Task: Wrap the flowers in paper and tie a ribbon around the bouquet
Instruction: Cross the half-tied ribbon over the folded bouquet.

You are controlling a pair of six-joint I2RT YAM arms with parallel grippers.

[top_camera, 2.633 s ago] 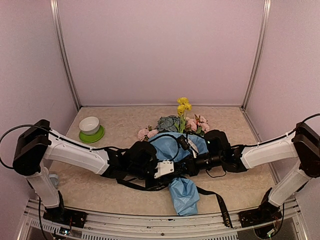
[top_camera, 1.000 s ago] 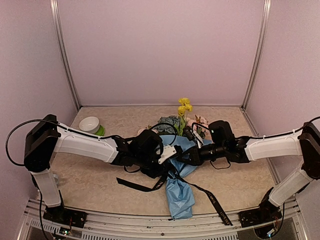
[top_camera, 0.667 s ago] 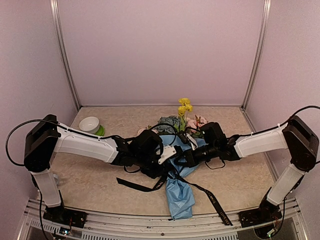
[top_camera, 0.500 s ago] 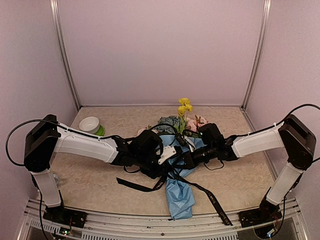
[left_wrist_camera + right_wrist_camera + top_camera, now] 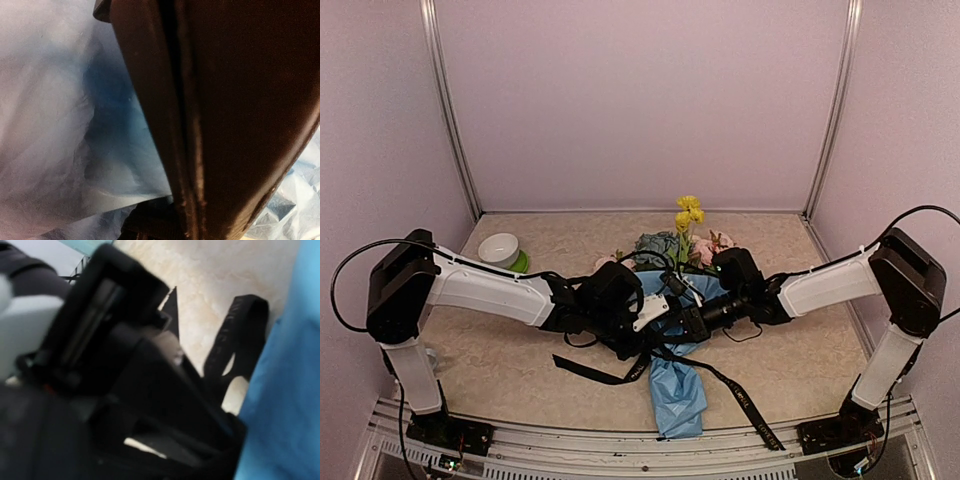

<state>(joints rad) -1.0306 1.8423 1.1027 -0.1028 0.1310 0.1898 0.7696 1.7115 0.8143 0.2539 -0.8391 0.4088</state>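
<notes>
Tying stage: right tool [image 5: 686,322] closed at narrow black fabric ribbon [image 5: 740,398] across light-blue paper bouquet [image 5: 678,390], left tool [image 5: 650,325] unreadable; cinching likely next.

Two robot arms are in view, one left arm [image 5: 490,290] and one right arm [image 5: 820,285], above one desk [image 5: 800,370]. There is one sheet of light-blue paper [image 5: 678,385] and one black ribbon [image 5: 735,392]. The flowers make one bunch: one blue-green hydrangea cluster [image 5: 655,245], one stem of yellow blooms [image 5: 687,210] with at least two heads, and pink roses [image 5: 715,245], too small and too hidden to count exactly. There is one white bowl [image 5: 498,248] and one green saucer [image 5: 520,262].
</notes>
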